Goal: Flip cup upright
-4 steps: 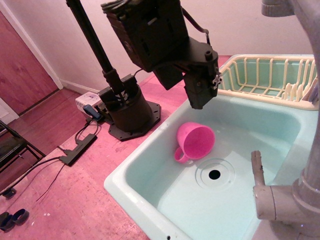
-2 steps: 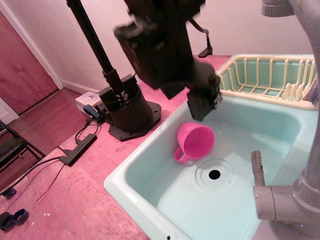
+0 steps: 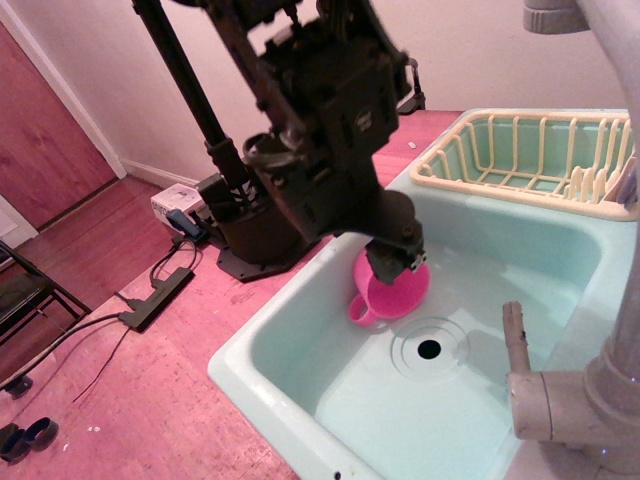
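End effector (image 3: 392,262) now lower, at smooth cup (image 3: 398,296)

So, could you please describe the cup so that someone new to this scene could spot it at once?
Look into the pale green sink. Just up and left of its drain hole, under the black gripper, sits the cup. It is the only bright pink thing in the basin, with a round loop handle pointing down-left.

Smooth pink plastic cup (image 3: 392,295); glossy mint sink (image 3: 480,410); matt black hand (image 3: 392,262).
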Controlling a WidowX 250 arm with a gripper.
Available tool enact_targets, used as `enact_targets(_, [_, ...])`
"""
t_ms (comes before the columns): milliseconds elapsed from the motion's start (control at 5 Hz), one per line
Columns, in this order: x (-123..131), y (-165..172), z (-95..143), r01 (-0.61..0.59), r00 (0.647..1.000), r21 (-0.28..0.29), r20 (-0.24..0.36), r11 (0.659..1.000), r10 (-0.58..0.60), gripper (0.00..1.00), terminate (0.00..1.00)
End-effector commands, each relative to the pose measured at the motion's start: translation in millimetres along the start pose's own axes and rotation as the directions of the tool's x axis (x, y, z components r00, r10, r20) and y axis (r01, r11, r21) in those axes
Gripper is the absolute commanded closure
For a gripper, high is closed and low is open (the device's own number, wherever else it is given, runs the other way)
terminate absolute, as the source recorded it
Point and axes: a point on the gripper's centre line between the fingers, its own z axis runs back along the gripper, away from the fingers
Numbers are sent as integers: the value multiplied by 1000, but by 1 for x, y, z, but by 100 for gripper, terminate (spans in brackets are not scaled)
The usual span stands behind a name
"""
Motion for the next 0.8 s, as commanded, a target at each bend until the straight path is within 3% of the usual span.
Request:
enact_targets(0, [6, -12, 2, 6, 1000, 60, 3, 998, -6, 0, 0])
enact_targets(600, [8, -15, -27, -12, 1000, 63, -2, 998, 12, 0, 0])
